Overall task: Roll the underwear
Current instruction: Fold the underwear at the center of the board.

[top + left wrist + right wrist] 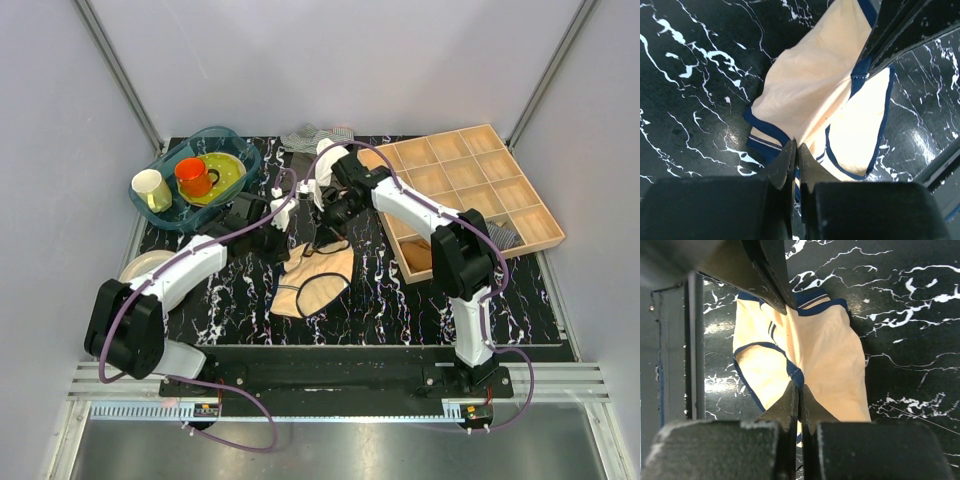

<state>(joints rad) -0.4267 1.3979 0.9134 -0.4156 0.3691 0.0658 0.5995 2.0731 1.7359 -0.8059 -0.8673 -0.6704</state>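
The underwear (318, 285) is pale beige with thin dark edging and lies partly spread on the black marbled table, its far edge lifted. My left gripper (288, 238) is shut on its dark waistband edge, as the left wrist view shows (794, 148), with the underwear (810, 90) stretching away from the jaws. My right gripper (326, 238) is shut on the dark edging close beside it, as the right wrist view shows (800, 386), with the underwear (830, 355) spread below. Each wrist view shows the other gripper's fingers (890, 35) (765, 275) close by on the cloth.
A teal basin (240, 150) at the back left holds a yellow plate, an orange cup and a cream mug. A wooden compartment tray (470, 190) stands at the right with a grey cloth (503, 236) in it. A striped cloth (315, 135) lies at the back. A plate (145, 265) sits at the left edge.
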